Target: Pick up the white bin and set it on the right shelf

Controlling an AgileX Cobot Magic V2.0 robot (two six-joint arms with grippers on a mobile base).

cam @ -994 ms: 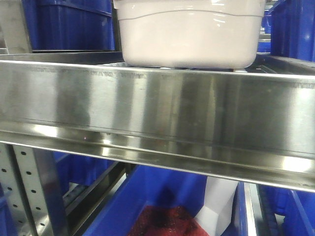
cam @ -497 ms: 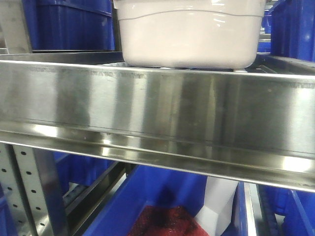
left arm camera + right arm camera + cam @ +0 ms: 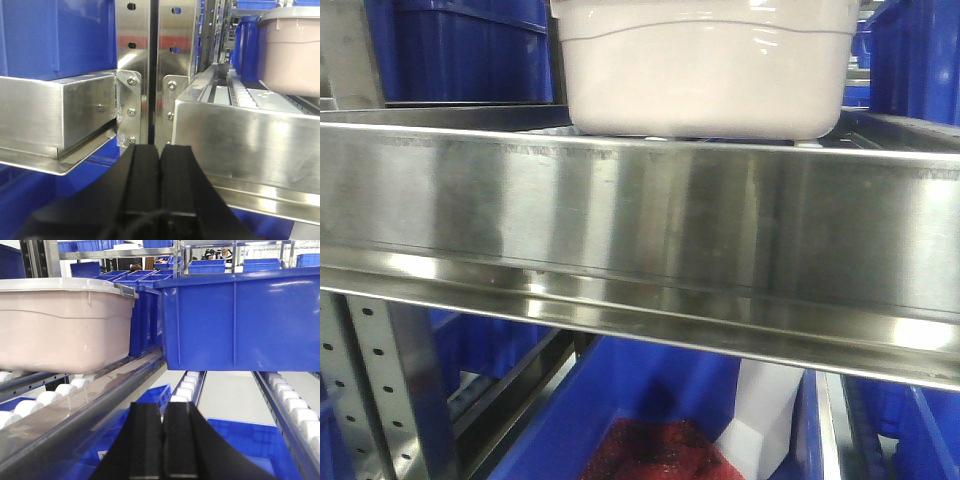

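Note:
The white bin (image 3: 705, 75) stands on the right shelf (image 3: 640, 220), just behind the shelf's broad shiny front rail. In the left wrist view the white bin (image 3: 292, 55) is at the upper right, resting on the right shelf (image 3: 240, 140) above its white rollers. My left gripper (image 3: 160, 150) is shut on nothing, low in front of the gap between two uprights. In the right wrist view the white bin (image 3: 60, 325) sits at the left on the rollers. My right gripper (image 3: 162, 410) is shut and empty, to the right of the bin and lower.
A large blue bin (image 3: 240, 320) stands right of the white one, with more blue bins behind. Another blue bin (image 3: 55, 35) sits on the neighbouring left shelf (image 3: 50, 120). Below the rail is a blue bin holding something red (image 3: 660, 450). Perforated uprights (image 3: 380, 390) stand at the lower left.

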